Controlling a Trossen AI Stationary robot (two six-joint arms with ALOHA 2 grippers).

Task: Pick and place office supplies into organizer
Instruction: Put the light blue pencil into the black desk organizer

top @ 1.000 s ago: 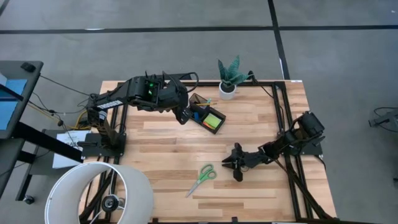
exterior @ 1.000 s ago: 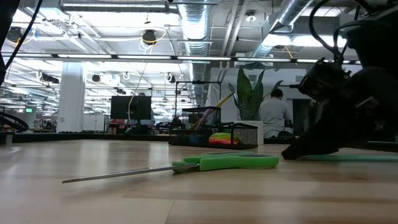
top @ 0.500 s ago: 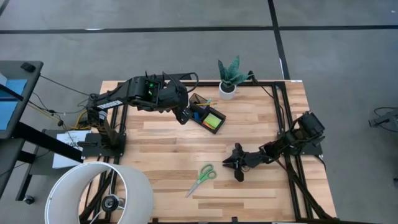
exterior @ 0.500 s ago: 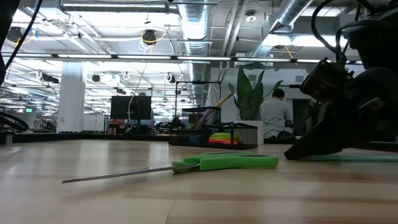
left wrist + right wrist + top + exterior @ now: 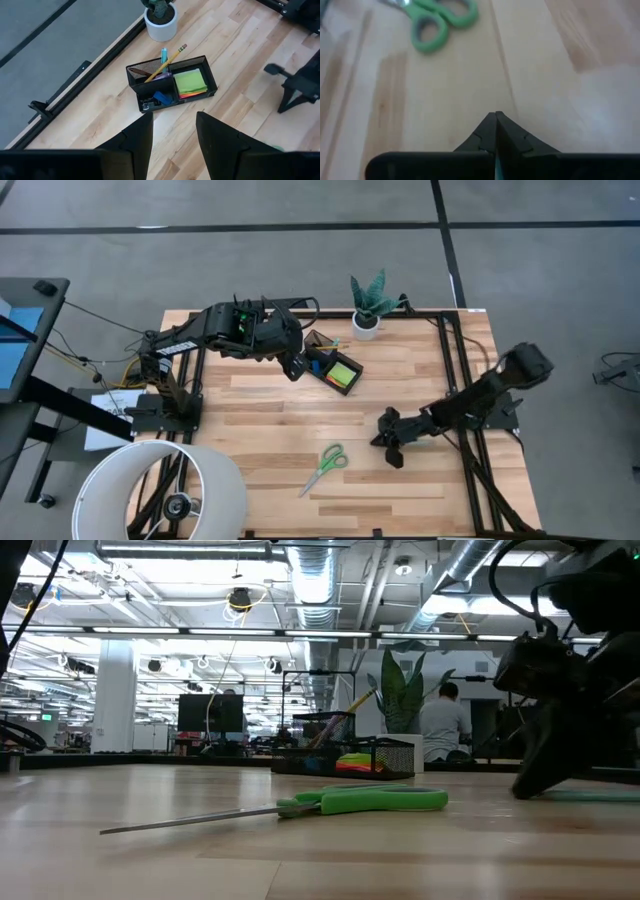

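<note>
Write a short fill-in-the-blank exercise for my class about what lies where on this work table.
1. The green-handled scissors lie on the bare ____.
2. The lime-green sticky-note pad sits inside the black ____.
3. The fingers of the right hand are ____.
4. The left hand hovers above the organizer with its fingers ____.

Missing words: table; organizer; shut; open

- The whole table (image 5: 300, 405) is seen from straight overhead.
- The low view is set at tabletop level; the green-handled scissors (image 5: 300, 805) are shared with overhead.
- Wrist views are angled downward, close.
</note>
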